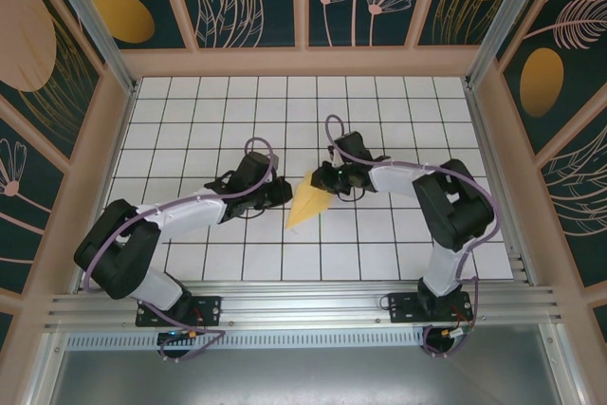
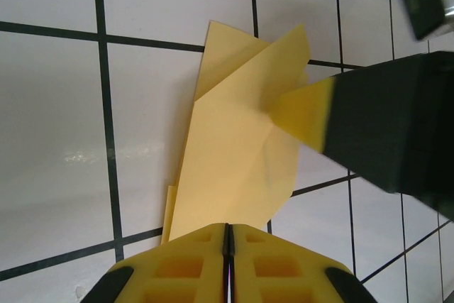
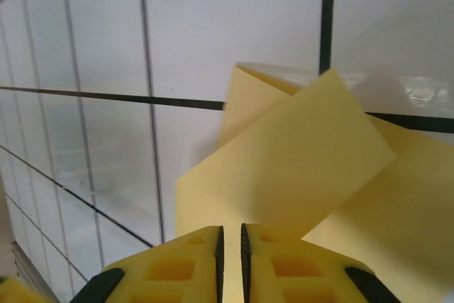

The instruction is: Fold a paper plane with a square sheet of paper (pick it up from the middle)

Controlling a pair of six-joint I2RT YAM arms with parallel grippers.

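The square sheet of paper (image 1: 305,206) is pale yellow and folded into a pointed wedge. It lies mid-table with its tip toward the near left. My left gripper (image 1: 285,192) sits at the wedge's left edge. In the left wrist view its jaws (image 2: 228,228) are pressed together, and the paper (image 2: 234,168) runs under their tips; a pinch cannot be made out. My right gripper (image 1: 321,177) is at the wedge's far right end. Its jaws (image 3: 230,230) stand a narrow slit apart over a raised flap of the paper (image 3: 305,168). One of its fingertips (image 2: 301,113) touches that flap.
The white grid-tiled table (image 1: 190,120) spreads on all sides of the paper. Wooden-framed patterned walls enclose it at the left, back and right. An aluminium rail (image 1: 303,305) carrying both arm bases runs along the near edge.
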